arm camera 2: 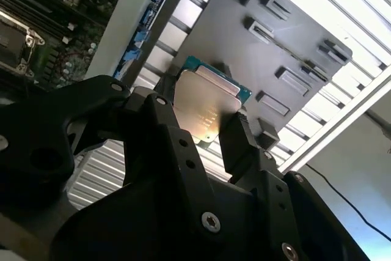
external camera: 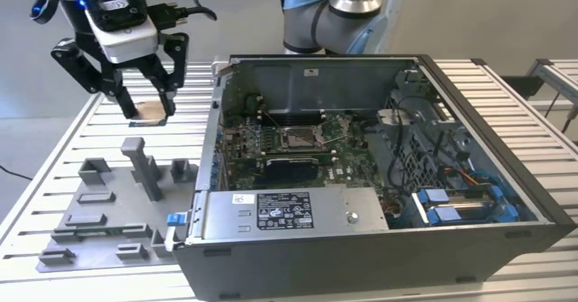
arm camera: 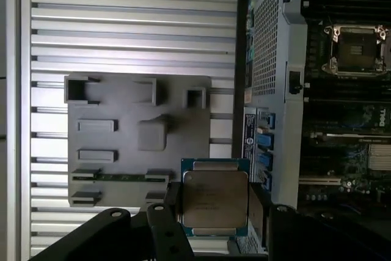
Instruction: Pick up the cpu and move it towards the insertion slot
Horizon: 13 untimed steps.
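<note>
- Because everything else is carried by it, the counter (external camera: 45,146) is named first: one slatted metal counter is seen across the exterior view.
- One open computer case (external camera: 361,261) is laid on it and takes up the centre and right of the exterior view. One green motherboard (external camera: 348,170) is exposed inside.
- One grey tray (external camera: 99,214) with moulded blocks is set at the lower left of the exterior view, just beside the case's side wall.
- One gripper (external camera: 147,111) is seen at the upper left of the exterior view, raised above the counter beyond the tray. It is clenched on the cpu (external camera: 150,108), which is pinched by two opposite edges.
- One insertion slot (external camera: 301,137) is counted, near the centre of the exterior view on the motherboard. From the gripper it lies toward the exterior view's right and a little lower in the frame, with the case's side wall standing between the two.
- One cpu (arm camera: 215,197) is counted. In both wrist views it is held flat between the fingers with its metal top turned to the cameras, clear of the tray and well apart from the slot. As it is square, no long axis can be told.
</note>
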{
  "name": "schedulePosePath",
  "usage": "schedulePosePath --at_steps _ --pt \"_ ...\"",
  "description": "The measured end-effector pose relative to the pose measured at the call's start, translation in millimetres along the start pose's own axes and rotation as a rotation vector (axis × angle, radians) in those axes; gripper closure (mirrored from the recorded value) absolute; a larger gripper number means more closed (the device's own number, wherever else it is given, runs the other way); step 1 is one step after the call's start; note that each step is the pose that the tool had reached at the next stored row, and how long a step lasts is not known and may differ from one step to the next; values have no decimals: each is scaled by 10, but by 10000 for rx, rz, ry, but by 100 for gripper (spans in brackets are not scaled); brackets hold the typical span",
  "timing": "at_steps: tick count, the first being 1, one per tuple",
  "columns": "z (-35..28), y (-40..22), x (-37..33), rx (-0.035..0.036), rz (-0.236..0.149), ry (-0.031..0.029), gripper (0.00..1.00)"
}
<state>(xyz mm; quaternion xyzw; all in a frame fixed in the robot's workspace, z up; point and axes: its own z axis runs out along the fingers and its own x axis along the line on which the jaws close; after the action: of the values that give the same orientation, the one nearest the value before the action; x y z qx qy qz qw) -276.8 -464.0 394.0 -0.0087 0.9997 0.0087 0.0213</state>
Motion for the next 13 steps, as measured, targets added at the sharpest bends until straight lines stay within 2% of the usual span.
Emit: schedulePosePath --at_steps 13 --pt "17 -7 -404 0 -1 1 100"
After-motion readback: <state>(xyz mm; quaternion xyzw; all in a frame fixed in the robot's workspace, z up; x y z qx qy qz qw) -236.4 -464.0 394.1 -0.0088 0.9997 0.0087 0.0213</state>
